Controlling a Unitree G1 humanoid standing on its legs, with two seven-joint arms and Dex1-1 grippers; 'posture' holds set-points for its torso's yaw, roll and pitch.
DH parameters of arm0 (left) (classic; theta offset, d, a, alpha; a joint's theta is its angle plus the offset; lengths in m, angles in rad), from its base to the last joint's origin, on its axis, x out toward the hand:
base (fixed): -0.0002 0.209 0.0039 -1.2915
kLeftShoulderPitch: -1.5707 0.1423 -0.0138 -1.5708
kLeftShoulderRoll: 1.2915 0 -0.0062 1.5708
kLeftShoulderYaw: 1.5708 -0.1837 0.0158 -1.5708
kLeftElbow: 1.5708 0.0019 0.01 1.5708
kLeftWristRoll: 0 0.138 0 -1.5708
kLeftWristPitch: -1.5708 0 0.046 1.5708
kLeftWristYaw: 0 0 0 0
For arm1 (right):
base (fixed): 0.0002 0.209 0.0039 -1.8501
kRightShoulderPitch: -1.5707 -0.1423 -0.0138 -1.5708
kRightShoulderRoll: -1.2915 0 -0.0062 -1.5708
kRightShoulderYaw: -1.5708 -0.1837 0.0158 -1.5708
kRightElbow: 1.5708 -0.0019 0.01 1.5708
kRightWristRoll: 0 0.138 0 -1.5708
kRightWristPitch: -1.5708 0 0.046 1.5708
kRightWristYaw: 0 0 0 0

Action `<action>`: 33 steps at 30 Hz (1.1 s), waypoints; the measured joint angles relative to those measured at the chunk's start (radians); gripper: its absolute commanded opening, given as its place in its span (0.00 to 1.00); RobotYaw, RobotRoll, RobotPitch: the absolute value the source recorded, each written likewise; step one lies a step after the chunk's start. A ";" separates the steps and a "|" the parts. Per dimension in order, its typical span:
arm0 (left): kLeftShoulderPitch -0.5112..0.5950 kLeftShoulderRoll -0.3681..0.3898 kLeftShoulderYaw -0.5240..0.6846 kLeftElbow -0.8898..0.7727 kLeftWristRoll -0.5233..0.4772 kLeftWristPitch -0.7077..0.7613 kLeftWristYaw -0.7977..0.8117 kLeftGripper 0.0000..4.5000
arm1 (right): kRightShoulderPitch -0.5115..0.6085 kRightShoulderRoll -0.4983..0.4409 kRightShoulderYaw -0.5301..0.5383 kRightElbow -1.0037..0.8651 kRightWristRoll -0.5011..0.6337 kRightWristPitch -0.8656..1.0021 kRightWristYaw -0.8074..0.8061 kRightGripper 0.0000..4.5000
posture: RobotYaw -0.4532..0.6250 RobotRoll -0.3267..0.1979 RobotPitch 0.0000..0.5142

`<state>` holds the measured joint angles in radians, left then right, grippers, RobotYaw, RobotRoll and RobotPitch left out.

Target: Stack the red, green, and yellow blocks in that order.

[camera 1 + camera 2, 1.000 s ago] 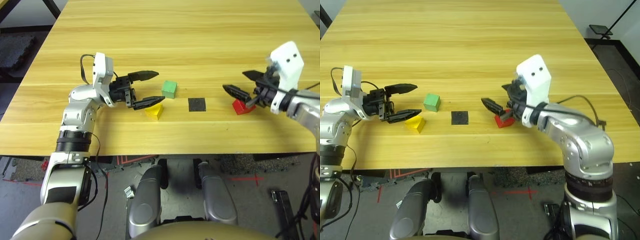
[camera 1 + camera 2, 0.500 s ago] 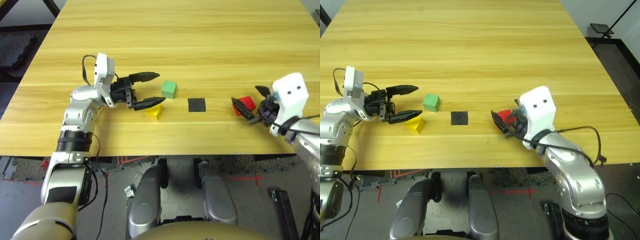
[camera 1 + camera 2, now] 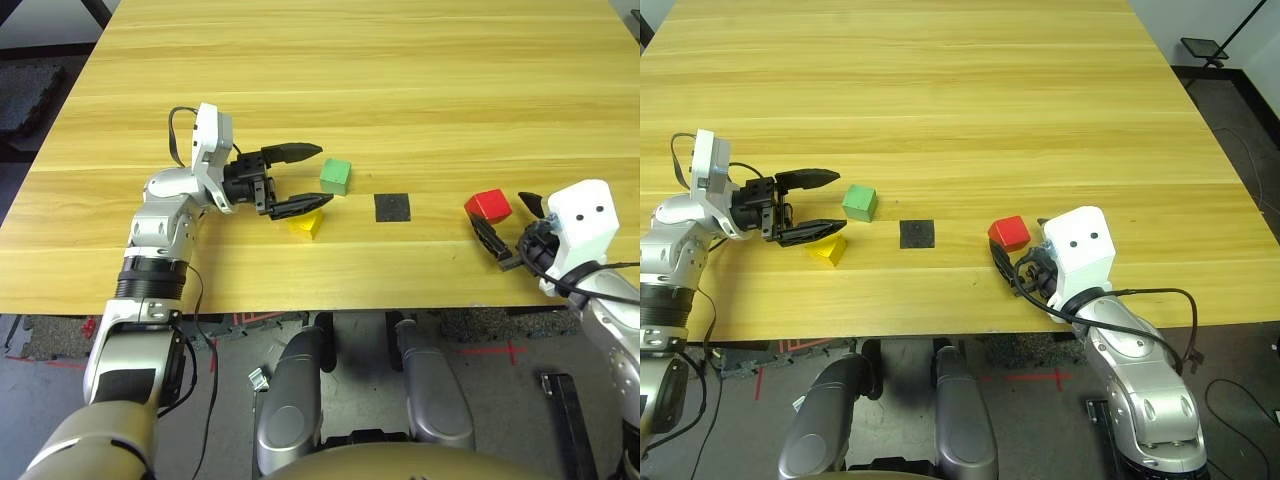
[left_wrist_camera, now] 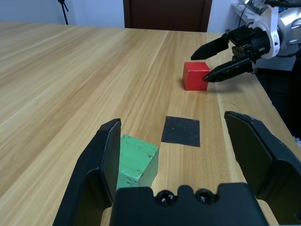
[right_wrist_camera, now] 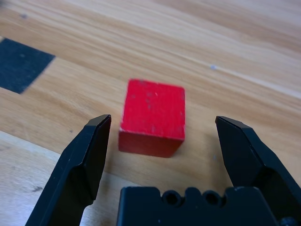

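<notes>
Head views: red block (image 3: 488,205), green block (image 3: 335,176) and yellow block (image 3: 307,223) sit apart on the tabletop (image 3: 400,80) around a black square patch (image 3: 392,207); nothing stacked yet, all three placements remain. Left wrist view: left gripper (image 3: 296,179), jaws wide open and empty, faces the green block. Right wrist view: right gripper (image 5: 167,141), jaws spread wide and empty, brackets the red block without touching.

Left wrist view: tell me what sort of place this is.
Probably a robot lab or test room: a bare wooden table carrying a marked black square patch, a dark door behind, and floor tape under the table.
</notes>
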<state>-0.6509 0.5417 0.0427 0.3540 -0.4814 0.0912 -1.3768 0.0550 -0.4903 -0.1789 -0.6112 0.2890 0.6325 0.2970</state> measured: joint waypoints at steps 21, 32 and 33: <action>0.001 -0.005 0.001 0.001 0.002 0.000 0.026 1.00 | -0.091 0.008 0.032 0.136 -0.014 -0.084 0.067 0.46 | 0.56 0.68 0.60; 0.006 -0.023 0.001 -0.001 0.002 -0.005 0.053 1.00 | -0.399 -0.121 0.033 0.271 0.159 -0.045 0.356 0.46 | 0.58 0.67 0.57; 0.006 -0.023 0.001 -0.001 0.002 -0.005 0.054 1.00 | -0.412 -0.156 0.041 0.284 0.184 -0.020 0.410 0.46 | 0.58 0.67 0.56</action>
<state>-0.6452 0.5190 0.0434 0.3535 -0.4794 0.0866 -1.3232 -0.3565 -0.6466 -0.1378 -0.3273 0.4728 0.6128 0.7065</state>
